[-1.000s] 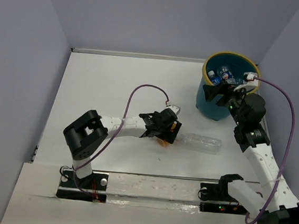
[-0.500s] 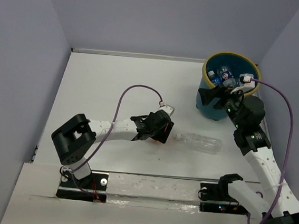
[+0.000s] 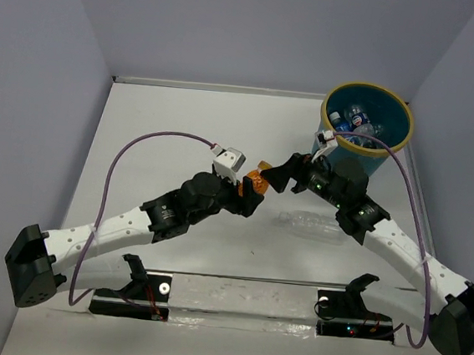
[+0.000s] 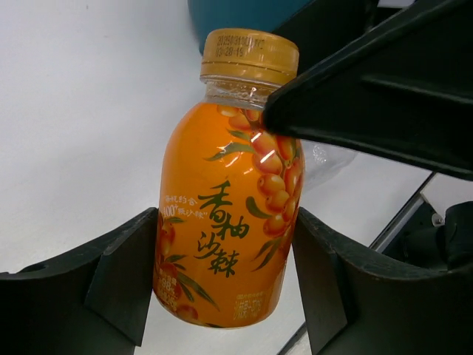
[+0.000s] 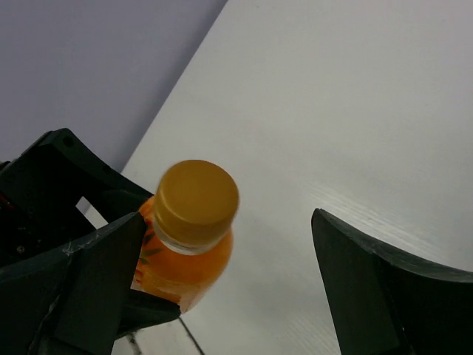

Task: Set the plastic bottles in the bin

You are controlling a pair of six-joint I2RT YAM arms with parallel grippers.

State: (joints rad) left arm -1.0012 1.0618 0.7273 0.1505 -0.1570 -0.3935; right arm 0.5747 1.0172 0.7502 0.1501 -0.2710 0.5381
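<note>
A short orange bottle [image 4: 228, 200] with a yellow cap [image 5: 196, 201] hangs above the table, and my left gripper [image 4: 222, 277] is shut on its lower body. From above, the orange bottle [image 3: 258, 181] sits mid-table in that left gripper [image 3: 250, 194]. My right gripper [image 3: 282, 175] faces it, open. The cap lies between the right gripper's [image 5: 228, 222] fingers, close to the left one [image 5: 96, 274]; contact cannot be told. A long clear bottle [image 3: 316, 225] lies on the table under the right arm. The teal bin [image 3: 395, 147] stands at the back right with several bottles [image 3: 352, 120] inside.
The white table [image 3: 165, 137] is walled at the back and sides. Purple cables [image 3: 152, 140] arc over each arm. A rail with the arm bases [image 3: 234, 299] runs along the near edge.
My left gripper closed on the orange bottle, lifted it off the table and carried it mostly straight up. My right gripper swung from the bin down and left to meet it.
</note>
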